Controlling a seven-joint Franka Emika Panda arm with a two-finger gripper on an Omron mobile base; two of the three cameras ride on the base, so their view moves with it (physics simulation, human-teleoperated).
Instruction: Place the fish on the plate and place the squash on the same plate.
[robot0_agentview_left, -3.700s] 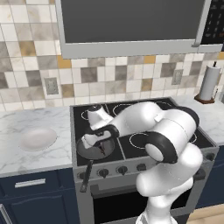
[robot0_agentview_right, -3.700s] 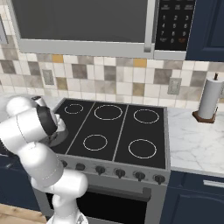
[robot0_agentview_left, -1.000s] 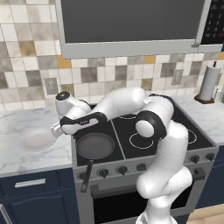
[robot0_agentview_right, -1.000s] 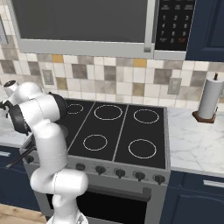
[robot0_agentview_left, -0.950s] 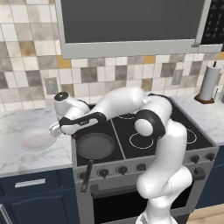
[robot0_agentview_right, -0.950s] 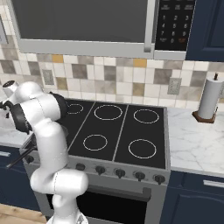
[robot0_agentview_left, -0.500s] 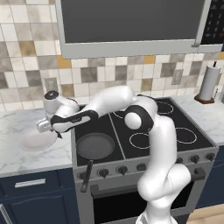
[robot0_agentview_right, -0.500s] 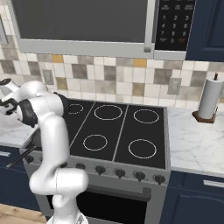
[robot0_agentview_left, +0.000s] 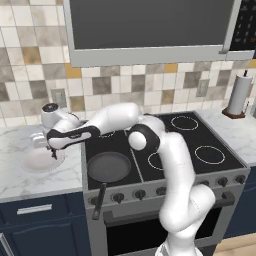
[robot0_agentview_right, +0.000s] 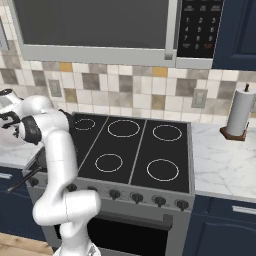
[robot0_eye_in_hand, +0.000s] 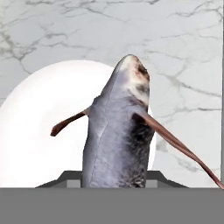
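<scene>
In the hand view the dark grey fish (robot0_eye_in_hand: 117, 136) with reddish marks and thin reddish fins hangs from my gripper, nose pointing away, over the right part of the round white plate (robot0_eye_in_hand: 38, 131). The left base view has my gripper (robot0_agentview_left: 52, 149) reaching far left, just above the plate (robot0_agentview_left: 34, 163) on the marble counter, shut on the fish (robot0_agentview_left: 54, 153). There is a small gap between fish and plate. The squash is out of view.
A dark frying pan (robot0_agentview_left: 109, 166) sits on the stove's front left burner, its handle sticking out over the front edge. The black stovetop (robot0_agentview_right: 131, 150) lies to the right of the plate. A paper towel roll (robot0_agentview_right: 241, 114) stands on the right counter.
My arm has swung further left, carrying the fish from beside the frying pan to above the plate. The grip on the fish has stayed the same.
</scene>
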